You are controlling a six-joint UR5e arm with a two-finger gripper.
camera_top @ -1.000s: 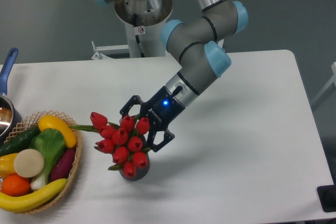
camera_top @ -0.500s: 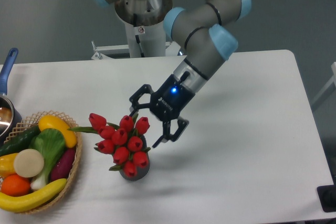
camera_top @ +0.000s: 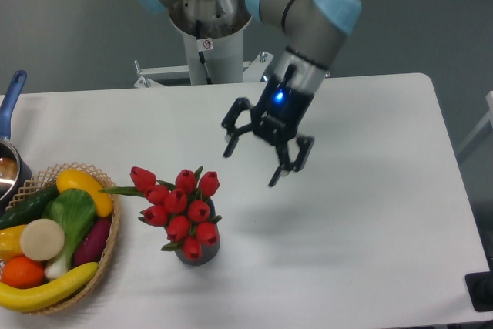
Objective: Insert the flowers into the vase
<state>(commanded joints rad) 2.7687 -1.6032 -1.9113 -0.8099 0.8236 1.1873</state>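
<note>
Hand (camera_top: 253, 163) is spread wide, nothing between the fingers (camera_top: 291, 161), hanging in the air over the white worktop (camera_top: 362, 190), blue light lit on its body. It sits up and to the right of the flowers (camera_top: 179, 206), well apart, no contact. Flowers are standing in the vase (camera_top: 199, 253), red buds leaning out toward the left; only the vase's lower dark part shows under the bunch. Left edge of the worktop: wicker basket (camera_top: 108, 248) of toy fruit and vegetables, with a blue-handled pot (camera_top: 11, 125) behind it.
</note>
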